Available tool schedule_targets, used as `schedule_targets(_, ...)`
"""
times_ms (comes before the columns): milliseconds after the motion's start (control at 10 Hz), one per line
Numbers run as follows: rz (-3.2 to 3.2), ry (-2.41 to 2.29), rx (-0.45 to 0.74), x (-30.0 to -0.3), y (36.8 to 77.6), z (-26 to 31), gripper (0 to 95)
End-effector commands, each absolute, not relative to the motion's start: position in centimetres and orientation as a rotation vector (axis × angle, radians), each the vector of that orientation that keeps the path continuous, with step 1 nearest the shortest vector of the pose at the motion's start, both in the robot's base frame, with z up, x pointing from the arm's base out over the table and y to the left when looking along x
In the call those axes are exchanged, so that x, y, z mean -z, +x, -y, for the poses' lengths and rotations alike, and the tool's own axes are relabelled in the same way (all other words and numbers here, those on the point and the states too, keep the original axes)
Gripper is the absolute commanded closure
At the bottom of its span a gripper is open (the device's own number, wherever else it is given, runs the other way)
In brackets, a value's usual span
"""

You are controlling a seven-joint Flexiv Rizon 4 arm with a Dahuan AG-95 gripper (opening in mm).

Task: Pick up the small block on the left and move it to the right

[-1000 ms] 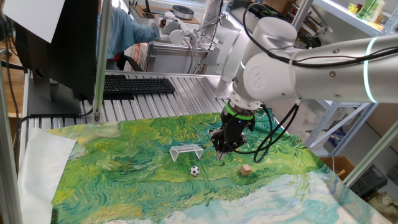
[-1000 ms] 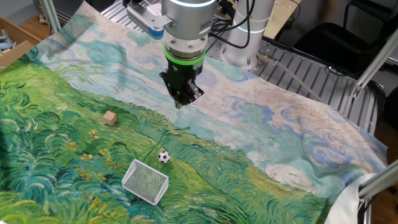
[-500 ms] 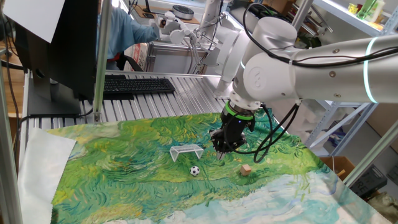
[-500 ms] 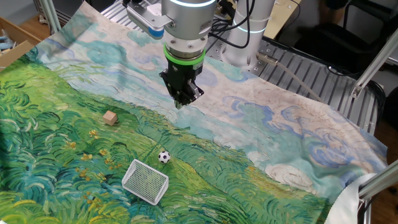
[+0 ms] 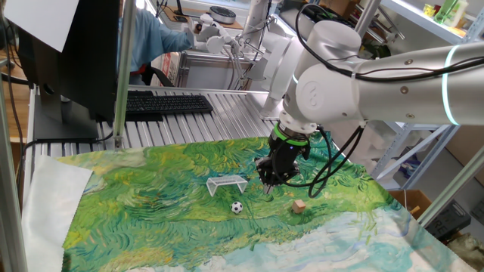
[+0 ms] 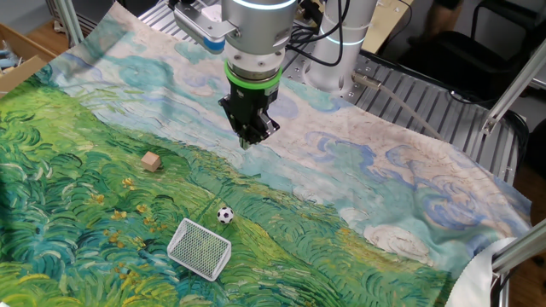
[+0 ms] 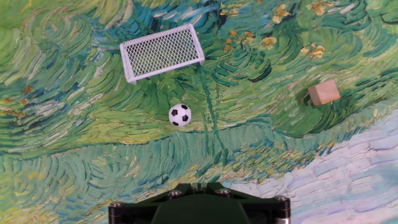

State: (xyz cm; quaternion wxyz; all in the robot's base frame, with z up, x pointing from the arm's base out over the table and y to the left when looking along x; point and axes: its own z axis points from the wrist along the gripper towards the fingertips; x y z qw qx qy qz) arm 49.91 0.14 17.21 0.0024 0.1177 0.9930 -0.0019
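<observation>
The small block (image 5: 299, 205) is a tan cube lying on the painted cloth; it also shows in the other fixed view (image 6: 152, 161) and at the right of the hand view (image 7: 324, 93). My gripper (image 5: 268, 187) hangs above the cloth with nothing in it, its fingers drawn together to a point; in the other fixed view (image 6: 246, 141) it is up and to the right of the block, well apart from it. The hand view shows the gripper's dark housing (image 7: 199, 208) at the bottom edge, and the closed fingertips.
A black-and-white toy ball (image 6: 224, 216) and a white goal frame (image 6: 199, 249) lie on the cloth (image 6: 358, 213) near the block. A keyboard (image 5: 162, 103) and monitor (image 5: 60, 45) stand behind the cloth. A cardboard box (image 6: 17, 51) sits beyond the cloth's edge.
</observation>
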Motion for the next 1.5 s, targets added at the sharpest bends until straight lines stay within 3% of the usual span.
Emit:
schedule_targets(100,-3.115,0.368,0.006,-17.2,49.9,-0.1,95.0)
schedule_targets(1500,-3.130,0.235,0.008,-17.0,49.8,1.9,95.0)
